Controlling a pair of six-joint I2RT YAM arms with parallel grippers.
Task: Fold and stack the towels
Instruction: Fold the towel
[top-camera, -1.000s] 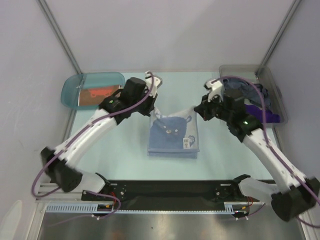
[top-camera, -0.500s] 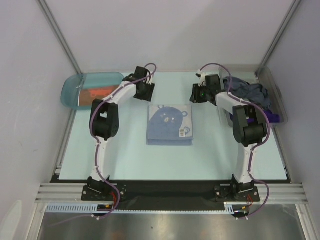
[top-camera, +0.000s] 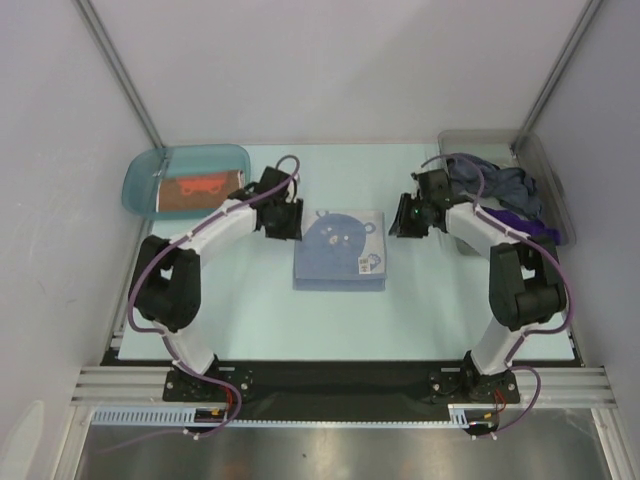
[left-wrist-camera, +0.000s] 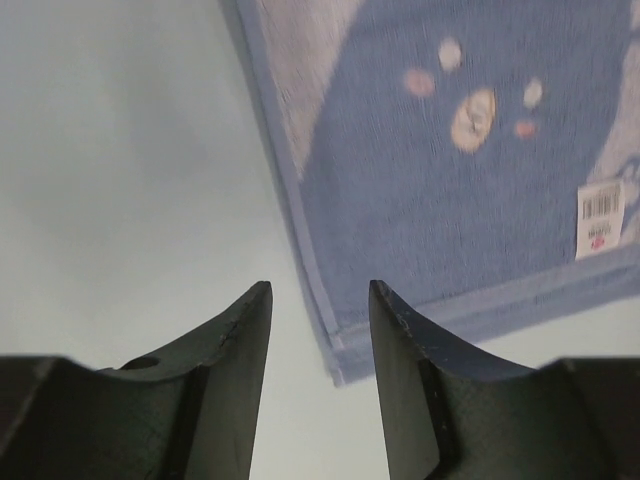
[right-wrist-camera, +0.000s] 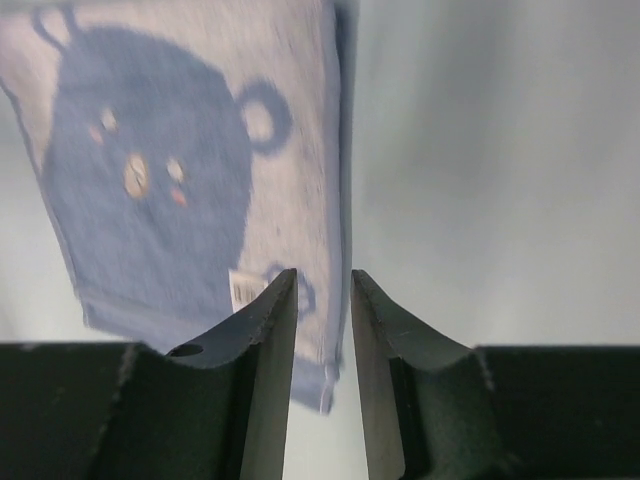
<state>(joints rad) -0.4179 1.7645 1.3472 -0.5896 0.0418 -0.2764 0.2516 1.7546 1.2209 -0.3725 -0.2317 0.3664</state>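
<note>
Entry, both arms over the surface (top-camera: 240, 310).

- Blue towel (top-camera: 340, 250) lies flat mid-surface, folded into a neat rectangle. Its bear-face print is up and a small barcode label (top-camera: 370, 265) sits near its front right corner.
- Left end effector (left-wrist-camera: 318, 295): fingers spread with a clear gap and nothing between the pads. In the left wrist view I see the towel's left hem and one corner through that gap. From overhead it sits just beside the towel's far left corner; it does not touch the surface.
- Right end effector (right-wrist-camera: 322, 280): fingers parted only narrowly, gripping nothing. The towel's right edge runs down through the slit in the right wrist view. From overhead it is just beside the far right corner.
- Orange-brown towel (top-camera: 200, 187) with red print lies in the teal tray (top-camera: 135, 190) at far left.
- Grey-blue towel (top-camera: 495, 183) and purple towel (top-camera: 525, 222) are bunched, unfolded, in the clear bin (top-camera: 480, 134) at far right.
</note>
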